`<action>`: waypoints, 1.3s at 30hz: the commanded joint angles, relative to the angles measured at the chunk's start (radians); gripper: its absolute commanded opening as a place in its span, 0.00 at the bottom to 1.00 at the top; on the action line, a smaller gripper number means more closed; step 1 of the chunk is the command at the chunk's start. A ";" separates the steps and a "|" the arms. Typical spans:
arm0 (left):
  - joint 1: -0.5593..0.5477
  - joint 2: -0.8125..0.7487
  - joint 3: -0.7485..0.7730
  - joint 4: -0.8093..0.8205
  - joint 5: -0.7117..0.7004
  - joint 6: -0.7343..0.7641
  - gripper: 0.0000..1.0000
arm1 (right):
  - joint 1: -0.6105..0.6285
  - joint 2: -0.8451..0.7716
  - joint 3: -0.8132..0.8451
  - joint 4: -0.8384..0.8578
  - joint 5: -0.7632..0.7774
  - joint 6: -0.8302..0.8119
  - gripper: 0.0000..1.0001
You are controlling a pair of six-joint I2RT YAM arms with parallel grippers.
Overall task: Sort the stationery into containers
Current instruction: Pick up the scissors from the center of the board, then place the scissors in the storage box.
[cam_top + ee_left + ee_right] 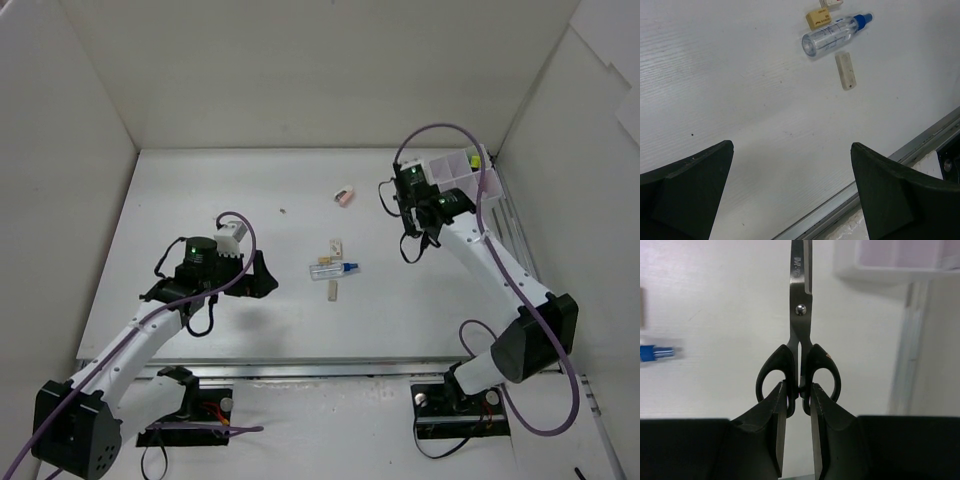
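Observation:
My right gripper (405, 190) (799, 387) is shut on the black handles of the scissors (800, 315), held above the table with the blades pointing towards the white organiser box (455, 168) (900, 262). A yellow-capped item (476, 158) lies in the box. My left gripper (262, 274) (792, 147) is open and empty, low over the table, left of the middle cluster. That cluster holds a clear blue-capped tube (335, 269) (832, 36), a beige eraser (336, 246) (818, 20) and a pale eraser (333, 289) (845, 70). A pink eraser (343, 198) lies farther back.
White walls enclose the table at the left, back and right. A metal rail (880, 172) runs along the table's near edge. A small dark speck (282, 211) lies on the table behind the left arm.

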 commanded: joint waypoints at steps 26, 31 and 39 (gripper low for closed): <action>0.003 0.107 0.082 0.074 -0.033 0.057 1.00 | -0.244 0.583 0.609 -0.272 0.870 -1.240 0.00; 0.022 0.132 0.083 0.084 -0.013 0.063 0.99 | -0.251 0.594 0.480 -0.109 0.932 -1.388 0.00; 0.040 0.121 0.069 0.086 -0.010 0.061 1.00 | -0.261 0.720 0.519 -0.013 0.941 -1.464 0.00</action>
